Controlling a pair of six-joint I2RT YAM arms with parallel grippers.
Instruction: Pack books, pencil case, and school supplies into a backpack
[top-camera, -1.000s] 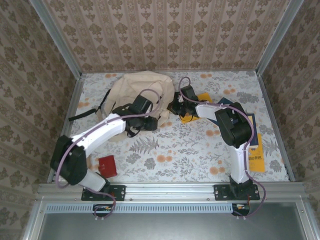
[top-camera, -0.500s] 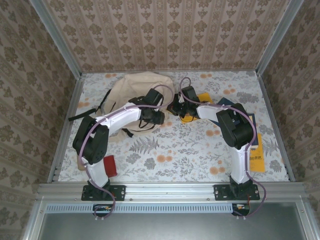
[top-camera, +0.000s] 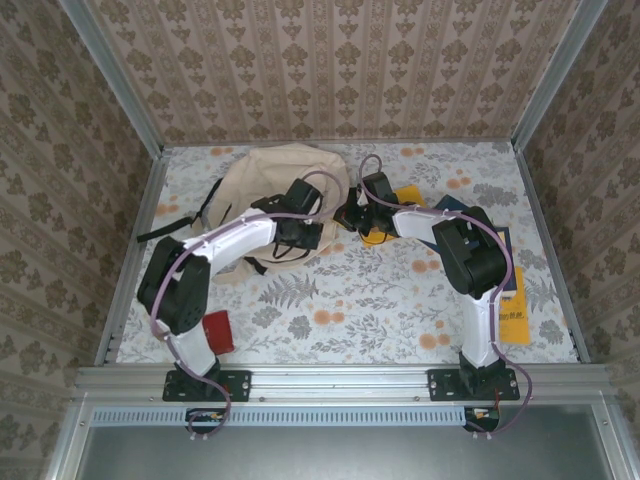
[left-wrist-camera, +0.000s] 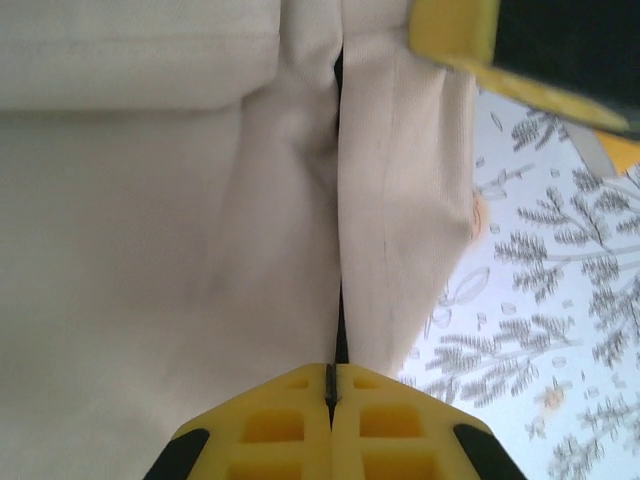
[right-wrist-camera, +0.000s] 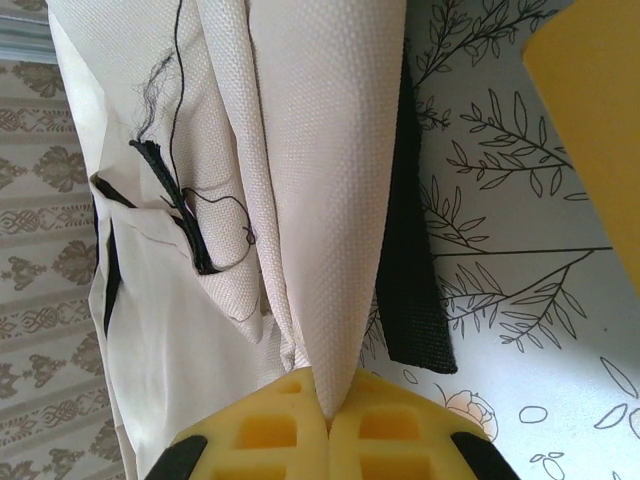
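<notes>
Left arm (top-camera: 235, 238), right arm (top-camera: 415, 220) extended, jaws shut.

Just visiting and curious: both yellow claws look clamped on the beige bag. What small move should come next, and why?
Probably ease the two grippers apart to spread the backpack open. The left gripper and right gripper are each shut on a fold of its fabric, which lies pressed together, while a yellow book lies outside on the table.

The left arm (top-camera: 225, 242) hides part of the small red square (top-camera: 219, 331) near the left. The right arm (top-camera: 468, 262) covers part of the books (top-camera: 513, 325) on the right.
</notes>
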